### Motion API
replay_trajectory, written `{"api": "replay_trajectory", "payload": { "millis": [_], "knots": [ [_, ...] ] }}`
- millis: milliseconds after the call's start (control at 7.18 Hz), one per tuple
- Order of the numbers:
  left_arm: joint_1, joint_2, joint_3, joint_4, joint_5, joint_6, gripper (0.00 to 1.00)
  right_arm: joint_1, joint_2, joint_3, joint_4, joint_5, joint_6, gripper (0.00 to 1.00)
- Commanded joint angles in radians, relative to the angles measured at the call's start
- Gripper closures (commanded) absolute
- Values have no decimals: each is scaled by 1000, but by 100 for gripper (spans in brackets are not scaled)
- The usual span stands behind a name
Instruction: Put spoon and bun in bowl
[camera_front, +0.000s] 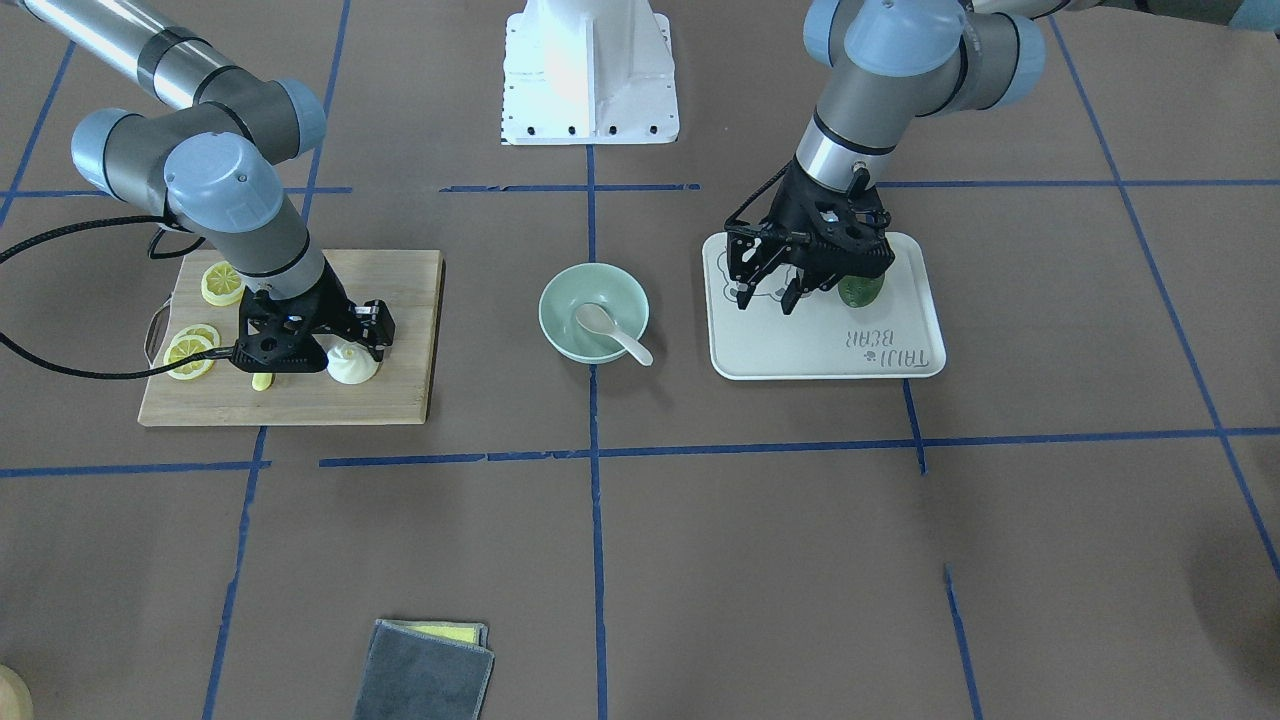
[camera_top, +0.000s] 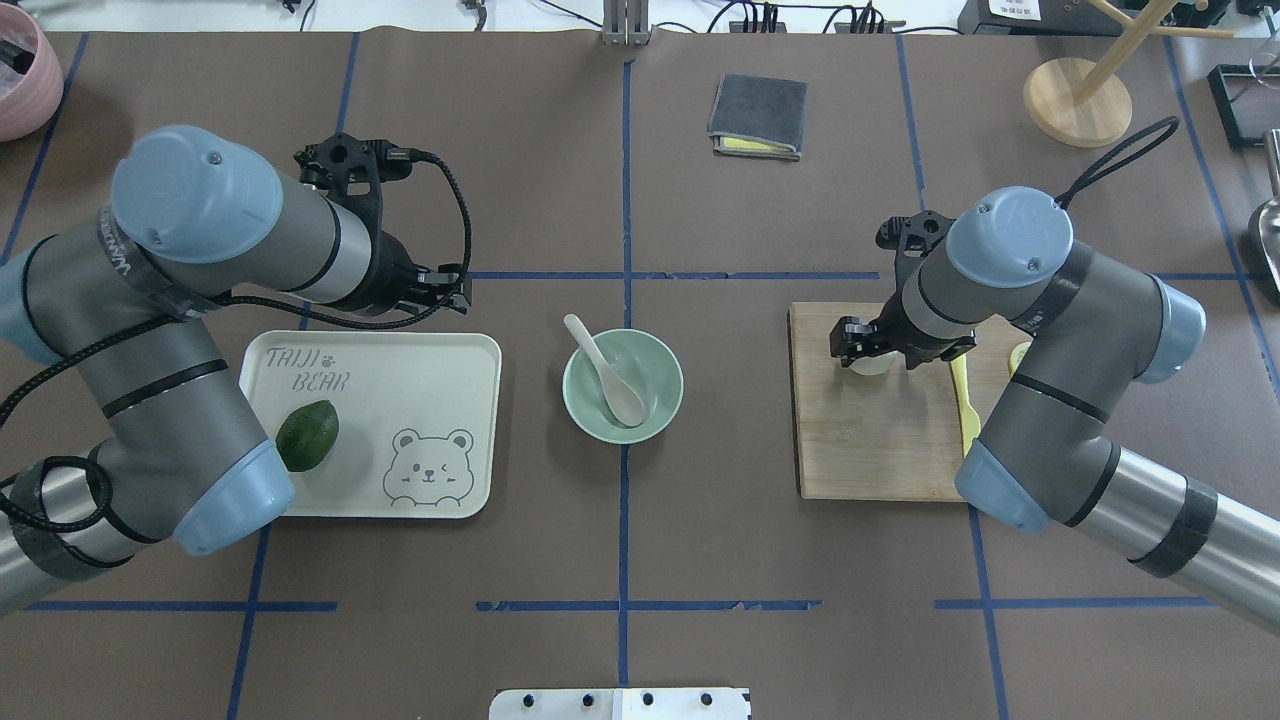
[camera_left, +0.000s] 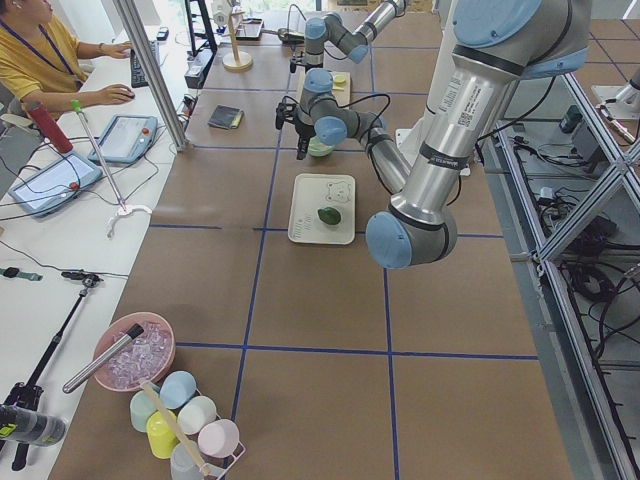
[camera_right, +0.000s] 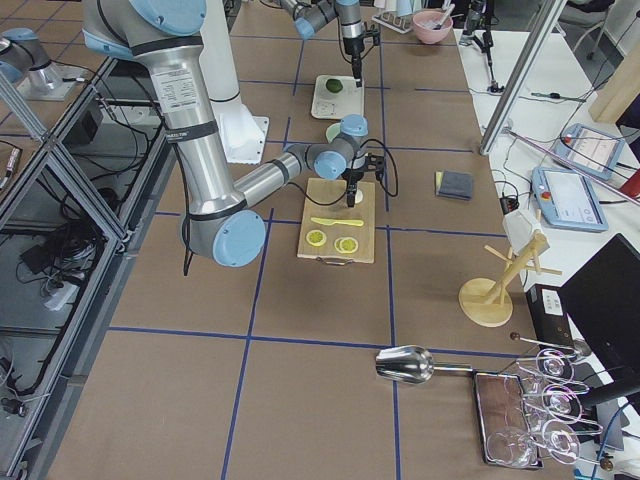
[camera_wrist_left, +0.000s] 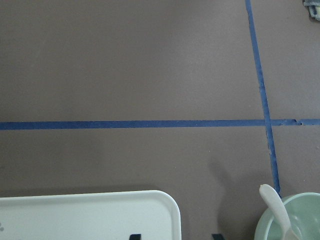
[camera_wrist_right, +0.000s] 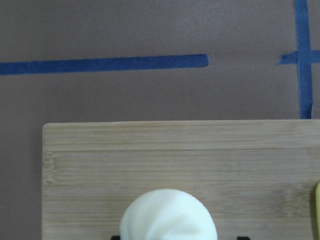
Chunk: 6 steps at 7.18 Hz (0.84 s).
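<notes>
Left gripper (camera_front: 768, 298) hangs open and empty above the tray (camera_top: 420, 380), well apart from the bun (camera_wrist_right: 169, 215). Mid-table, the spoon (camera_top: 610, 380) already lies in the bowl (camera_top: 665, 385). Rightward, the right gripper (camera_front: 352, 352) stands open astride the bun on the cutting board (camera_top: 880, 450), so closing likely comes next.

One bowl (camera_front: 575, 290): round, pale mint-green, matte, standing upright on the table near the short edge of the wooden cutting board (camera_front: 400, 330), not touching it. One spoon (camera_front: 615, 335): small, off-white plastic soup spoon lying in the bowl, oval scoop at the bottom, short handle leaning over the rim on the side away from the board. One bun (camera_front: 355, 368): small, white, round, with a swirled top, sitting upright on the board in the half nearer the bowl.
</notes>
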<state>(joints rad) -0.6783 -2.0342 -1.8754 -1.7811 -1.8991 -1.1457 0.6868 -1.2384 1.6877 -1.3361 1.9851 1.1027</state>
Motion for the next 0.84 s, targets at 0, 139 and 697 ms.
{"api": "replay_trajectory", "payload": {
  "millis": [0,139,697],
  "knots": [
    [0,0,-1,2,0,-2,42,-1,4,1,0,0,0,73],
    [0,0,-1,2,0,-3,42,-1,7,7,0,0,0,82],
    [-12,3,-24,2,0,-2,42,-10,107,67,-3,9,177,80]
  ]
}}
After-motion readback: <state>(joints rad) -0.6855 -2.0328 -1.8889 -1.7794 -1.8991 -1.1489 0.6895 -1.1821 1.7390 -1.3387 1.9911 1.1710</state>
